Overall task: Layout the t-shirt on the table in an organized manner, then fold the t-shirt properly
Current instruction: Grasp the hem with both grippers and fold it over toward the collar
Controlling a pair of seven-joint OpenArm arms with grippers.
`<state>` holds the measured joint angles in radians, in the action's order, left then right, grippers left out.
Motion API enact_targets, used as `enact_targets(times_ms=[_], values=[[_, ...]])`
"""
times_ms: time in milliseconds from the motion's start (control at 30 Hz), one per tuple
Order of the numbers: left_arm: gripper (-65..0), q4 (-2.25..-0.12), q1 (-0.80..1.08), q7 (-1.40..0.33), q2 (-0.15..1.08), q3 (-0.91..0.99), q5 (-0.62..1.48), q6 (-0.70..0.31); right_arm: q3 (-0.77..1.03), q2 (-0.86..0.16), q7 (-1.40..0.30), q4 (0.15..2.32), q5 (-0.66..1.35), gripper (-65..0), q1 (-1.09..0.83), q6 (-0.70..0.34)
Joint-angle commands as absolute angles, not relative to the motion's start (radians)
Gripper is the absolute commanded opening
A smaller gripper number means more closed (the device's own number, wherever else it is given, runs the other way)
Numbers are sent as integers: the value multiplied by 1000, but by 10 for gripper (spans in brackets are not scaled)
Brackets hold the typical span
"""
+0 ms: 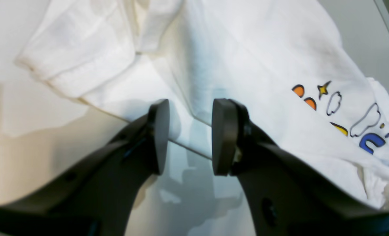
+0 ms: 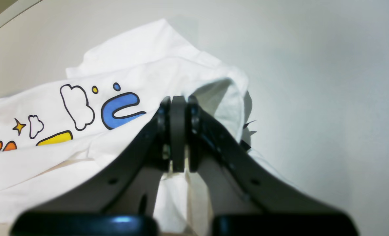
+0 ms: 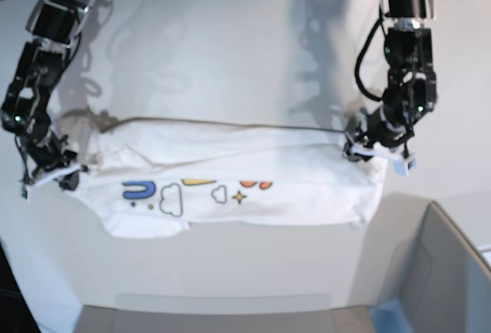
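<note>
Base view: t-shirt lies stretched in a long band across the white worktop, print side up, one end at each arm; left end effector sits at the band's end on that view's right, right end effector at the end on its left. Left wrist view: left end effector has its two pads spread apart with a clear gap between them; a hem edge of the t-shirt runs across that gap, cloth just ahead of the pads, a sleeve ahead and to the left, printed graphic to the right; neither pad visibly pinches the cloth. Right wrist view: right end effector is pressed together, pinching a fold of the t-shirt; printed graphic lies to its left, bare worktop to its right.
</note>
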<state>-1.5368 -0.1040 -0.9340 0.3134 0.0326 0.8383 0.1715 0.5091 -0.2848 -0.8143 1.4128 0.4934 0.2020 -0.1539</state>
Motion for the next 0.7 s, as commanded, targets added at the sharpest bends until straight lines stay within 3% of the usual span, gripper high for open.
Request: enact_targets(times_ms=[0,667], values=[[-423,-1527,-145,-920,321,35,845,170,513,-300,-789,1434,503,-650,217,-159],[-423,-1322,-298,-885,320,31,846,168,516,-298,-789,1435,506,-650,205,-159]])
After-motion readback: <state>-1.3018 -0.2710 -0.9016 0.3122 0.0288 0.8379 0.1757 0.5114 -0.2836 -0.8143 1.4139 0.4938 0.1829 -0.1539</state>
